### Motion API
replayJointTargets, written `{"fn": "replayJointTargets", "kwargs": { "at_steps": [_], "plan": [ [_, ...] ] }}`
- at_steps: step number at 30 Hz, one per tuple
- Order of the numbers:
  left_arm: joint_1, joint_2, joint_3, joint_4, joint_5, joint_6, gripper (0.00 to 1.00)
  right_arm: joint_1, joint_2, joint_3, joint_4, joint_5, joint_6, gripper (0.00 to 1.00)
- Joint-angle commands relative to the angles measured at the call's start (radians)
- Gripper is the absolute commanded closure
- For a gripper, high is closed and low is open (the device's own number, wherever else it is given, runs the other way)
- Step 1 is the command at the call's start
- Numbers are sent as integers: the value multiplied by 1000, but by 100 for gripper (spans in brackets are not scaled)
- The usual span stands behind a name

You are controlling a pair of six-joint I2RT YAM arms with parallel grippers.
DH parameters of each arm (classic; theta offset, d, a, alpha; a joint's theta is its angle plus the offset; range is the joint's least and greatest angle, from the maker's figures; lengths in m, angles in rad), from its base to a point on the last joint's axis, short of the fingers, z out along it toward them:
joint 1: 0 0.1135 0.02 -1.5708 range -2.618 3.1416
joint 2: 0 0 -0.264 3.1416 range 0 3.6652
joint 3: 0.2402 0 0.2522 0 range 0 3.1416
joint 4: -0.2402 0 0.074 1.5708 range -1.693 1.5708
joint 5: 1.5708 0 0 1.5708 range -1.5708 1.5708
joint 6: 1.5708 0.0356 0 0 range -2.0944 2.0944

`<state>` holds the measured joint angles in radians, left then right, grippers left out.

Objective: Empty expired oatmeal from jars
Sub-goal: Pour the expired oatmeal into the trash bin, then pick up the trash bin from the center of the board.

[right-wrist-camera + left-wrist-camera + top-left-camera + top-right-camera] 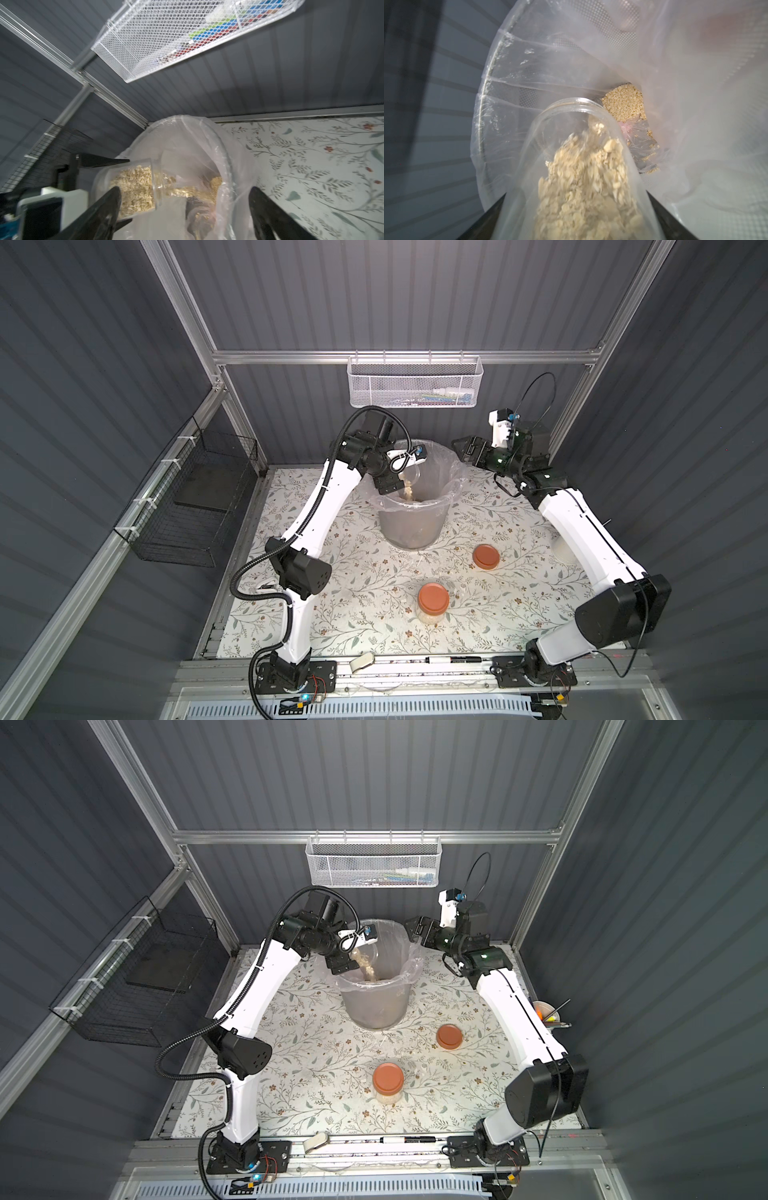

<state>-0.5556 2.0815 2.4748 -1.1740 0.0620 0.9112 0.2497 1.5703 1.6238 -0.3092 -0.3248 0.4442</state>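
My left gripper [404, 477] is shut on an open clear jar [527, 166], tilted mouth-down over the grey bin [409, 529] with its clear liner. Pale oatmeal [583, 187] slides along the jar toward its mouth and falls in a stream [368, 969] into the bin, where a heap of flakes [625, 104] lies on the liner. My right gripper [185, 193] stands open at the bin's far right rim, holding nothing. A second jar [433, 605] with oatmeal stands upright mid-table under its terracotta-orange lid. A loose orange lid [486, 556] lies flat to the right of the bin.
A white mesh basket [413, 383] hangs on the back rail above the bin. A black wire basket [195, 497] is fixed to the left wall. A marker [449, 659] and a small white object [361, 662] lie on the front rail. A white cup with pens [546, 1013] stands behind the right arm.
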Motion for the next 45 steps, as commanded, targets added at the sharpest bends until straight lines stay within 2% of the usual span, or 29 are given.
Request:
{"fn": "replayJointTargets", "kwargs": {
  "at_steps": [1,6,14,17,20,25,33,36,39,42,45],
  "plan": [
    [-17,-26,9,-20,8,103,100,24,53,70,-185,77,-135,6],
    [-22,-13,-11,-51,-16,165,100,61,134,172,-274,140,-219,7],
    [-22,-7,-1,-35,-54,261,100,64,217,292,-291,74,-232,11],
    [-22,0,5,-29,-97,330,100,63,243,344,-341,114,-253,11],
    [-23,1,8,-30,-129,374,100,33,238,344,-358,130,-244,12],
    [-24,-6,-10,-47,-114,402,100,5,280,390,-420,112,-255,14],
    [-35,-35,-69,-33,-147,420,100,29,340,418,-485,58,-286,31],
    [-41,-45,-87,-26,-151,422,100,38,353,409,-492,37,-281,41],
    [-44,-46,-101,-22,-159,420,100,56,339,396,-476,39,-276,55],
    [-44,-54,-122,-14,-172,417,100,83,318,412,-472,41,-284,75],
    [-44,-61,-149,-5,-178,414,100,99,308,442,-476,35,-281,90]
  ]
}}
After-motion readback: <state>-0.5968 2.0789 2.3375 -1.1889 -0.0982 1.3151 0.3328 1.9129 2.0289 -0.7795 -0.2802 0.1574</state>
